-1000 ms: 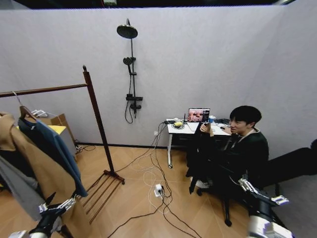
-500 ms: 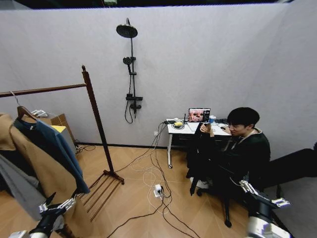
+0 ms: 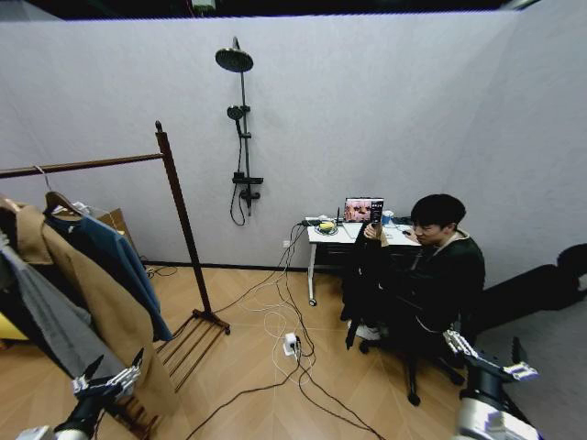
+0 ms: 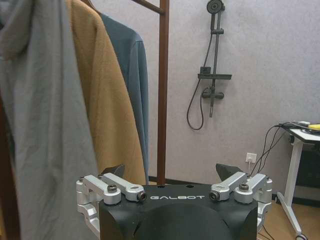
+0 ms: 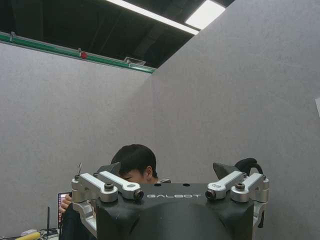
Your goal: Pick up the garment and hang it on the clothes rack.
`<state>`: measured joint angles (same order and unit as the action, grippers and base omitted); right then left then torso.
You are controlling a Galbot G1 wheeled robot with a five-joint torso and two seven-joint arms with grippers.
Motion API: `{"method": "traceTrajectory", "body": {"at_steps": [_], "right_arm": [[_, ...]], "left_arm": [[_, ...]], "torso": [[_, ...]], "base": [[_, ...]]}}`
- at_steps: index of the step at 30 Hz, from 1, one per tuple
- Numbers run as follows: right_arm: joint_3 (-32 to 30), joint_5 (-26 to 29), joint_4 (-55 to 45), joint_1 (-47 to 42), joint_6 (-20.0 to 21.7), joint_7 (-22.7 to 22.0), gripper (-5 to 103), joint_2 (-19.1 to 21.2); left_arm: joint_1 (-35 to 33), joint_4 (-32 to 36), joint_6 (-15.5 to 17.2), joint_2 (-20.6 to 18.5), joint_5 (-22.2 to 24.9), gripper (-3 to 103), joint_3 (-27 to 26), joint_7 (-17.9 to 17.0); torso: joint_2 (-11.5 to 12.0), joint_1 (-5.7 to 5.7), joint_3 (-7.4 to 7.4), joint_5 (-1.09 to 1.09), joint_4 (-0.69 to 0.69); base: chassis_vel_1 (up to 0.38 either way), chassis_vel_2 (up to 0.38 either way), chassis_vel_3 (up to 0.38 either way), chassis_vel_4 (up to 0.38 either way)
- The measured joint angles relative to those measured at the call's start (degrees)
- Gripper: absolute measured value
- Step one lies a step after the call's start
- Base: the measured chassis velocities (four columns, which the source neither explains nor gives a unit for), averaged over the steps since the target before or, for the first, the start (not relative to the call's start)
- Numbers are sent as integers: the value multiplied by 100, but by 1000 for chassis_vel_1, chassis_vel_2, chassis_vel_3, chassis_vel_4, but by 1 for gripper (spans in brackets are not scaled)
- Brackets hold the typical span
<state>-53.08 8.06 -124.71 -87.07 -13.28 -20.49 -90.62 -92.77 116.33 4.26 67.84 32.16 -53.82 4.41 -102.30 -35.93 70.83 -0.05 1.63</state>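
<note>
Left gripper (image 3: 108, 379) low at the head view's lower left, jaws spread wide, holding nothing. Up and just beyond it the rack (image 3: 174, 197) carries three items on its bar: grey jacket (image 3: 50, 321) nearest, tan coat (image 3: 105, 307) next, then the shirt (image 3: 124, 270) on its hanger (image 3: 60, 199), closest to the post. In the left wrist view the shirt (image 4: 131, 85) hangs beside the post, past the coat (image 4: 102, 105), apart from the fingertips (image 4: 114, 170). Right gripper (image 3: 486, 359) low at the lower right, well apart from the rack, jaws also wide, empty.
</note>
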Motion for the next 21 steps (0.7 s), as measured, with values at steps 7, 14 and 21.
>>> {"method": "traceTrajectory", "body": {"at_steps": [7, 14, 21], "right_arm": [[46, -61, 67, 5, -41, -15, 100, -79], [35, -74, 96, 5, -92, -52, 100, -105], [6, -76, 167, -19, -256, -79, 100, -144]], "left_arm": [[1, 1, 0, 0, 0, 100, 0, 1], [-2, 0, 0, 0, 0, 100, -1, -1], [2, 1, 0, 0, 0, 100, 1, 3]], "torso": [[0, 0, 1, 5, 2], [-4, 7, -1, -1, -2], [3, -6, 3, 8, 3]], "base": [[316, -307, -328, 305], [257, -234, -278, 256], [-38, -21, -35, 39]]}}
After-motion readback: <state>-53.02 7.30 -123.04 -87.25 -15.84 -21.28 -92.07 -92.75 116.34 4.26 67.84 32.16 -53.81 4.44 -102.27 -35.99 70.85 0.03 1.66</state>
